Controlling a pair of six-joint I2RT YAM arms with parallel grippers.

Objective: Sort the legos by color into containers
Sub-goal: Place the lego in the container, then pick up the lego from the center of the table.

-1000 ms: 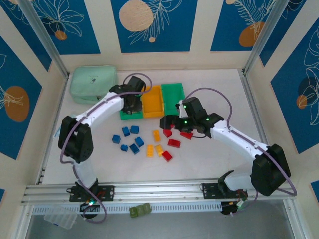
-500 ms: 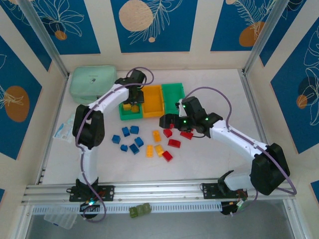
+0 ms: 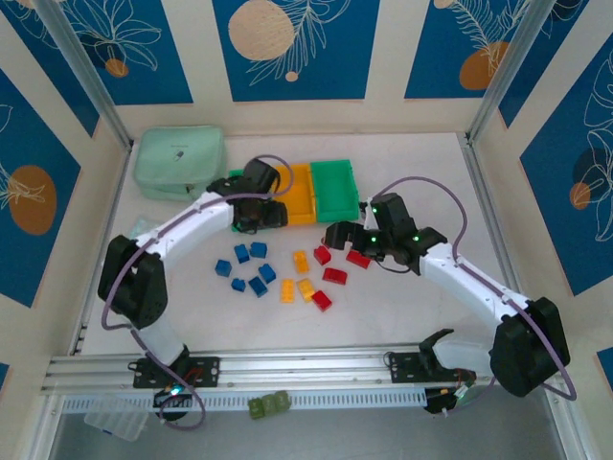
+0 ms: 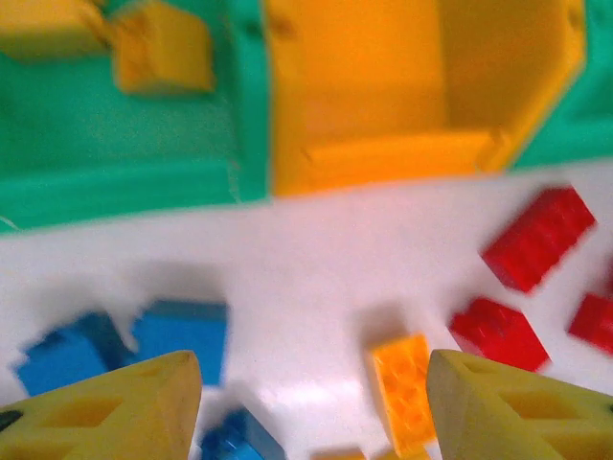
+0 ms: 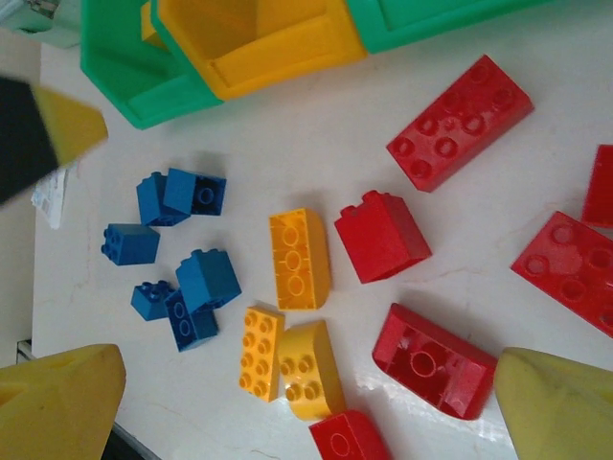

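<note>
Blue-patterned walls enclose a white surface (image 3: 421,172), with a mint pouch (image 3: 179,161) far left. The left end effector (image 3: 272,213), spread wide and empty, hangs by the containers (image 3: 333,187). Its wrist view reveals yellow bricks (image 4: 163,57) inside the left green bin (image 4: 124,182). Loose legos (image 3: 301,261) lie nearer. The right end effector (image 3: 334,235) gapes empty.

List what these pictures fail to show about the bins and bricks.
- Left green bin: in the top view the left arm covers most of it. The left wrist view is blurred and cropped, so its yellow pieces cannot be counted.
- Red bricks: in the top view the right gripper hides some.
</note>
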